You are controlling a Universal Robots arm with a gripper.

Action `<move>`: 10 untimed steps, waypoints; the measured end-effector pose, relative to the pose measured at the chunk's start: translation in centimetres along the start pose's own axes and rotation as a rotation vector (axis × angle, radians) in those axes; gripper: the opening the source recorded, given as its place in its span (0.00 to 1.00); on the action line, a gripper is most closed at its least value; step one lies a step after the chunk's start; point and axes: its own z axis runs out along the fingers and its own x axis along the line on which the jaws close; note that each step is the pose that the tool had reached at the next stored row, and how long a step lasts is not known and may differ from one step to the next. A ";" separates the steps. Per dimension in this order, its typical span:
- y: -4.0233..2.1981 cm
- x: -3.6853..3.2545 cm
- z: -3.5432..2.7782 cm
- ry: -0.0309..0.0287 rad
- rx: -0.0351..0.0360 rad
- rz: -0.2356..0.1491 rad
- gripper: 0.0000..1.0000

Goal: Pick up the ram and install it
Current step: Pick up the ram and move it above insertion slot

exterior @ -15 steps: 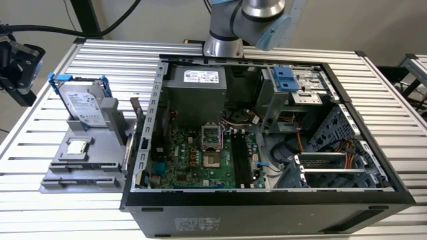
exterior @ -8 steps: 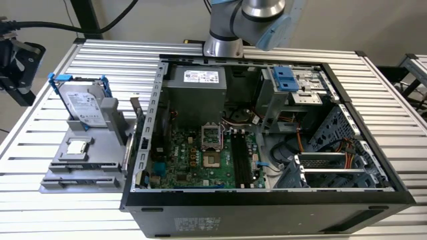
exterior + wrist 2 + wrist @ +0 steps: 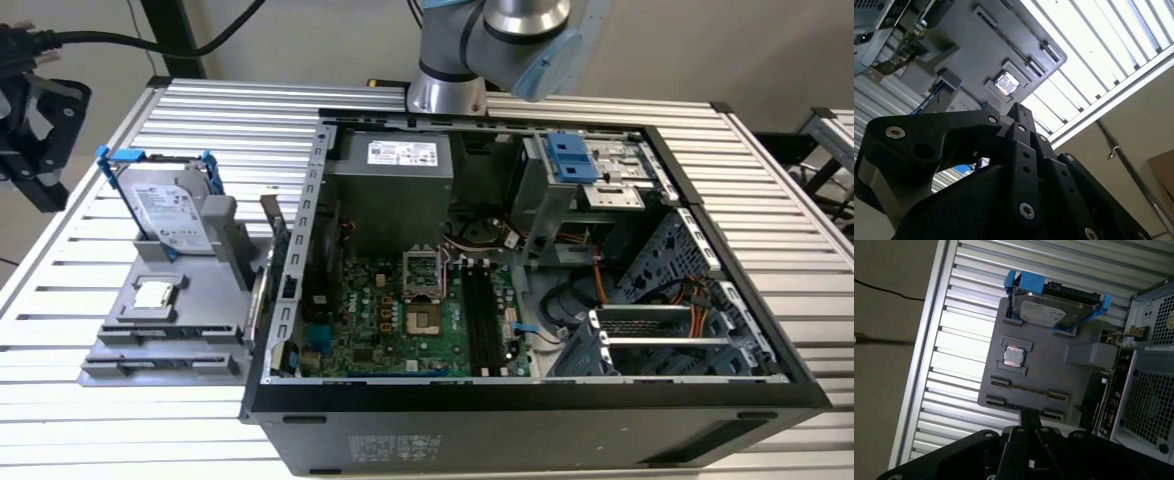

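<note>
Gripper (image 3: 1027, 416): fingers closed together with nothing between them, poised above the clip end of the grey moulded tray (image 3: 1049, 365). The ram (image 3: 1026, 389) appears as a thin dark strip on edge between the tray's slotted clips; identification uncertain. Open ribbed aluminium table (image 3: 964, 347) flanks the tray on one side. The perforated steel computer case (image 3: 1154, 390) crowds the other. A blue-framed hard drive (image 3: 1054, 312) stands at the tray's opposite end.
</note>
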 end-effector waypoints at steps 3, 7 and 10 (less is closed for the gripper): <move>0.00 0.00 0.00 0.0024 -0.0014 -0.056 0.00; 0.00 0.00 0.00 0.0056 -0.0034 -0.127 0.00; 0.00 0.00 0.00 0.0072 -0.0046 -0.180 0.00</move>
